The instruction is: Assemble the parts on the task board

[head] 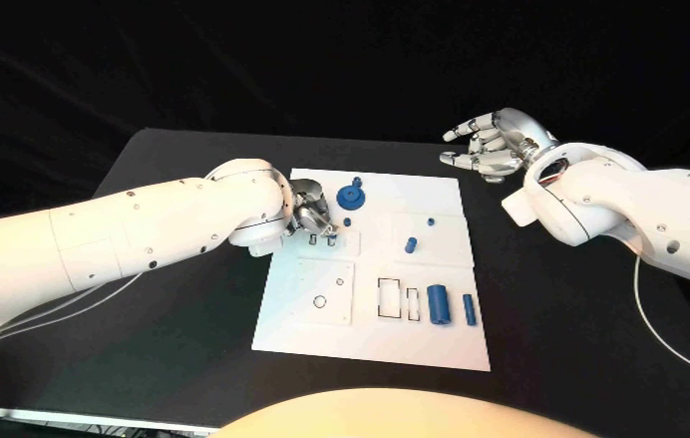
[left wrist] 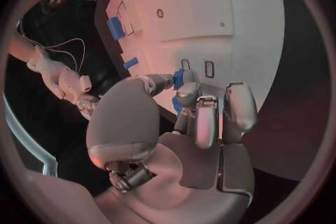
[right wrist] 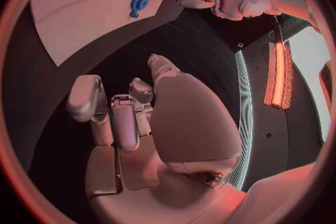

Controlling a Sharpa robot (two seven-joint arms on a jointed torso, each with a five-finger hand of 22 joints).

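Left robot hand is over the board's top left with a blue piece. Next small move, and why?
Probably ease the left robot hand straight down to seat the small blue piece pinched in its fingertips. The left wrist view shows it just short of two small slots in the white board, not yet in either. The right robot hand sits off the board over the black table, holding nothing, so it need not move.

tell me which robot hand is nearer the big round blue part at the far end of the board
Left. The left robot hand works on the task board right beside the round blue part; the right robot hand hovers off the board's far right corner.
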